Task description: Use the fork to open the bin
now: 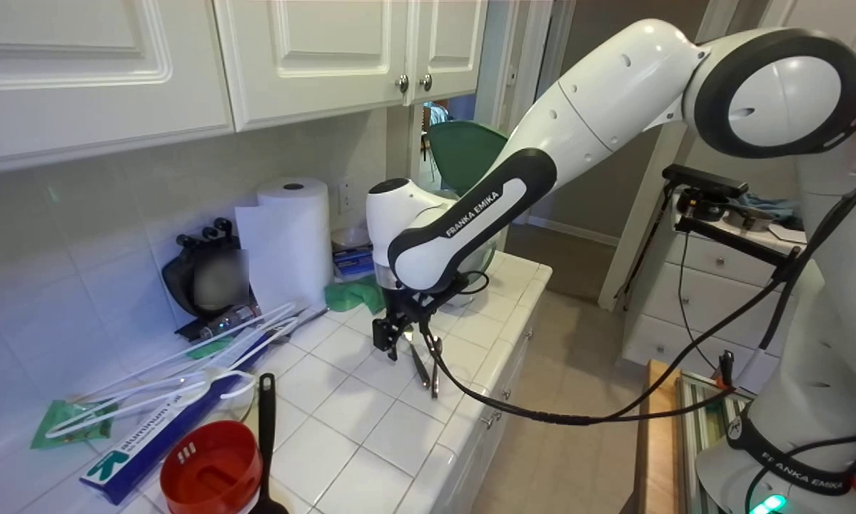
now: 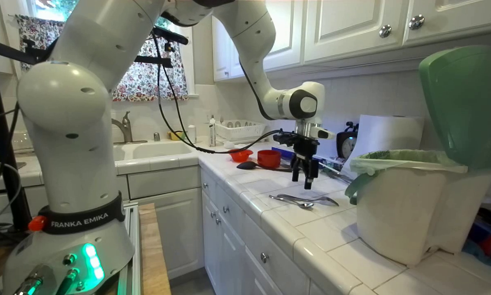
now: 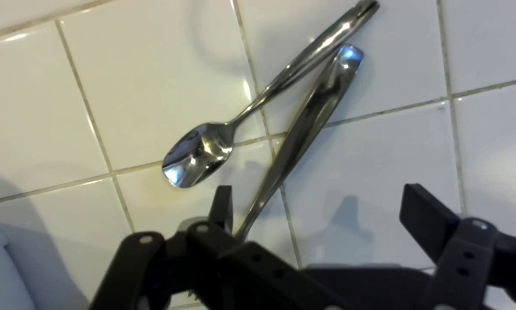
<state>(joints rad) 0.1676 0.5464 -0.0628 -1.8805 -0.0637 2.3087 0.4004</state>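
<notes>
The fork (image 3: 303, 129) lies on the white tiled counter, a slim dark metal handle crossing the wrist view. Most of its head is hidden behind my gripper (image 3: 322, 211). My jaws stand wide apart with nothing held between them. The left finger (image 3: 221, 206) is beside the fork's neck in that view. In an exterior view the gripper (image 2: 302, 180) hangs above the fork (image 2: 329, 200), clear of the counter. The bin (image 2: 397, 213) is white with a bag over its rim, and its green lid (image 2: 466, 106) stands raised. In an exterior view the arm covers most of its body.
A spoon (image 3: 199, 153) lies beside the fork, its handle close against the fork's handle end. Along the counter are a red cup (image 1: 210, 464), a black ladle (image 1: 266, 428), a foil box (image 1: 178, 428), white hangers (image 1: 206, 378) and a paper towel roll (image 1: 295, 243).
</notes>
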